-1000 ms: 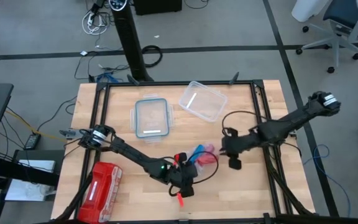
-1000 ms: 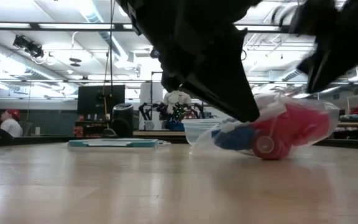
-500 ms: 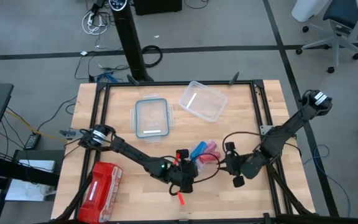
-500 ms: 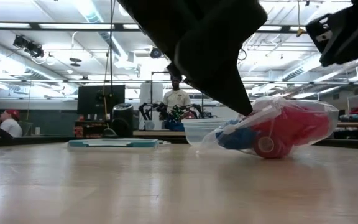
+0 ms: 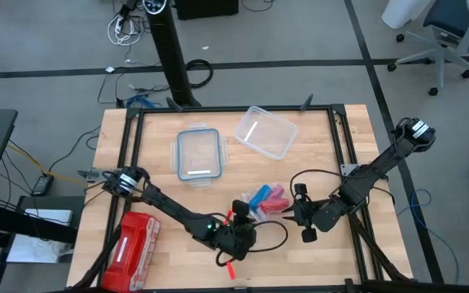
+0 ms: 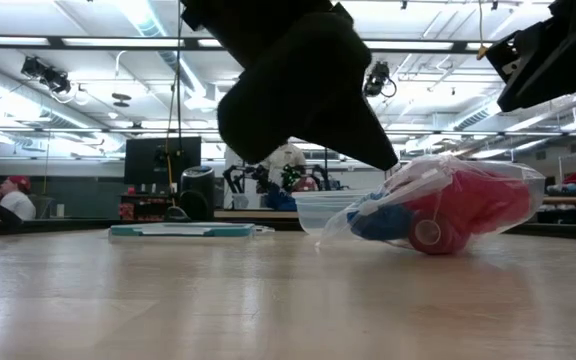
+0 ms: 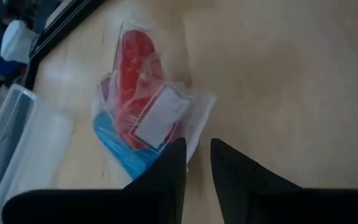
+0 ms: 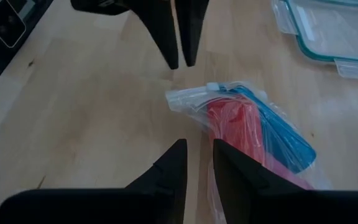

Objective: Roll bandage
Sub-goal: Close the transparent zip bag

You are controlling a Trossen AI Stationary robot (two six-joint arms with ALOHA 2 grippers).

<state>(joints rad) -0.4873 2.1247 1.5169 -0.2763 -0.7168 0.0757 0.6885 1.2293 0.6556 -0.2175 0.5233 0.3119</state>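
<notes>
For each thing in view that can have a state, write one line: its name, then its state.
bandage: sealed inside the clear bag, not being rolled.
clear bag: lying on the table, held by neither gripper.
container: open, empty.
lid: off, flat beside the container.
red pouch: lying flat.
left gripper: narrowly parted, empty.
right gripper: narrowly parted, empty.

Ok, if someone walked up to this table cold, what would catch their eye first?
Probably the clear plastic bag near the table's middle, stuffed with a bright blue fabric bandage and red-pink fabric rolls. Both dark arms point at it: the left tool and the right tool sit on opposite sides, neither touching the bag. After that, the red zip pouch at the near-left corner.
</notes>
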